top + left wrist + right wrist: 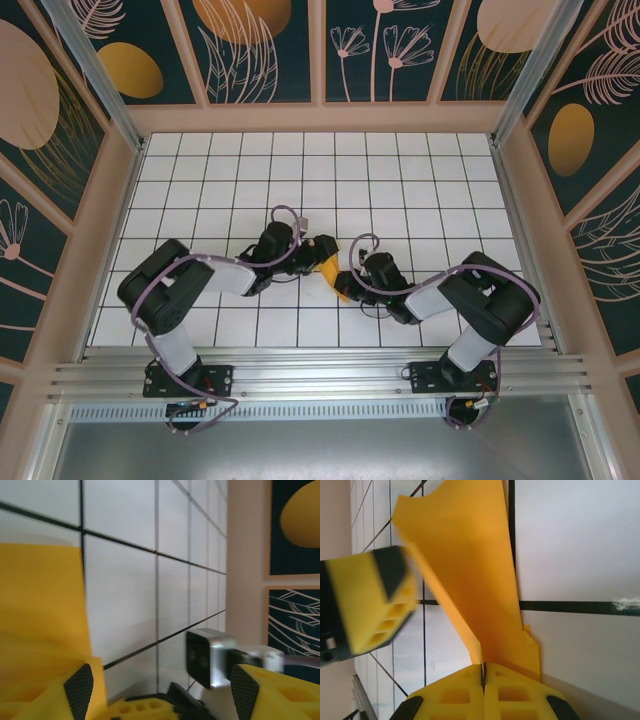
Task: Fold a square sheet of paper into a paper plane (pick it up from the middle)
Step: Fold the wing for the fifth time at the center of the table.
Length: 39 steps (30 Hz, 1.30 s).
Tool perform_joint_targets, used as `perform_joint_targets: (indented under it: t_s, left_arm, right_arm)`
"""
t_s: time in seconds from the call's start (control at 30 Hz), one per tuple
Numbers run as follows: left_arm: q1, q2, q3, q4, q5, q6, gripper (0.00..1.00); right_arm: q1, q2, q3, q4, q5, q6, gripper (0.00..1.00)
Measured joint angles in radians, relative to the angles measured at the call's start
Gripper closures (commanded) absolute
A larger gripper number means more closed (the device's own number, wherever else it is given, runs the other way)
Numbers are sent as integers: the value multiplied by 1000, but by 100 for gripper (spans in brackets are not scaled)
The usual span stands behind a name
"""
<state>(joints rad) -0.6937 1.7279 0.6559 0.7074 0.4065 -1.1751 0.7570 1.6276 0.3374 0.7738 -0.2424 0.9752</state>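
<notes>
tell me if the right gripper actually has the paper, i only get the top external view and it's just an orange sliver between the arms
Observer: Yes. The right wrist view shows the right gripper shut on an edge of the orange-yellow paper.
Operator: left one on it too
Observer: No. In the left wrist view the left gripper is open, jaws wide apart, with the paper off to one side.
Operator: paper flat or folded
Observer: Folded. The right wrist view shows a crease running up from the grip and a second layer's corner beside it.
</notes>
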Motion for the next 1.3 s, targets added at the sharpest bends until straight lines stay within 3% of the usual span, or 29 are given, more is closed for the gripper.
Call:
perform_joint_targets:
  t_s: [0.2,0.93,1.1,1.3]
  left_arm:
    - [0,-62,-30,58,-18,-4,27]
    - [-22,142,-21,201,48,-45,28]
    - [-22,169,7,172,47,-41,29]
    - [-26,170,28,123,44,-23,29]
  right_arm:
    - [-12,3,-2,7,-18,39,100]
    - [-22,5,-2,4,-29,82,100]
    - [-23,-8,1,-21,-28,78,94]
    - [-24,-87,5,-143,-21,37,79]
